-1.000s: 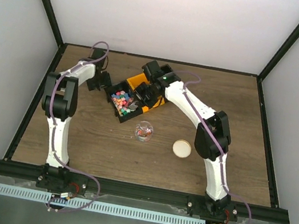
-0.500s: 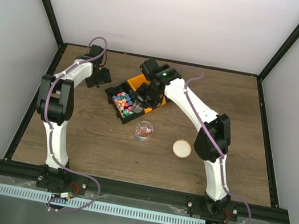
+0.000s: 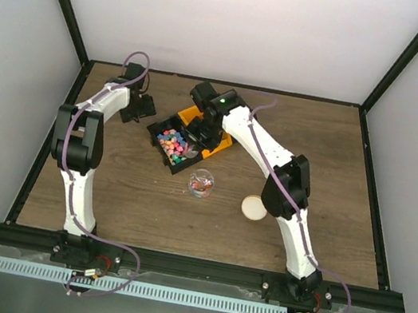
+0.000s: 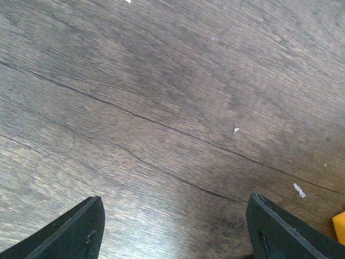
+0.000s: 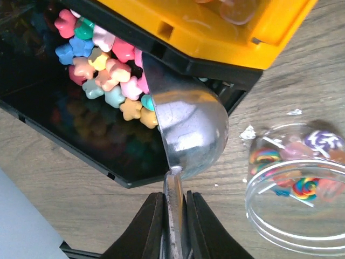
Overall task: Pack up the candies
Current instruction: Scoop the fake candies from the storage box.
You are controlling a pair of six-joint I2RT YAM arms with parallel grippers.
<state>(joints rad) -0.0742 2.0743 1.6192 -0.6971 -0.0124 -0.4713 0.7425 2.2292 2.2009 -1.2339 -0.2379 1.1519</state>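
Note:
The candies (image 3: 169, 141) are small star shapes in pink, blue, green and yellow, heaped in a black tray (image 3: 159, 127); they also show in the right wrist view (image 5: 105, 70). My right gripper (image 5: 174, 202) is shut on the handle of a metal scoop (image 5: 188, 135). The scoop's bowl is tilted on its side at the tray's edge, against the candies. In the top view the right gripper (image 3: 196, 135) is over the tray. My left gripper (image 4: 173, 205) is open and empty above bare wood, left of the tray (image 3: 141, 106).
A clear round jar (image 3: 202, 183) holding a few sweets stands just in front of the tray, also in the right wrist view (image 5: 302, 189). A cream lid (image 3: 254, 207) lies to its right. An orange box (image 3: 215, 143) adjoins the tray's far right side.
My right gripper has turned the scoop a little, in about the same place. My left gripper rose a little at the tray's left side, then stayed still.

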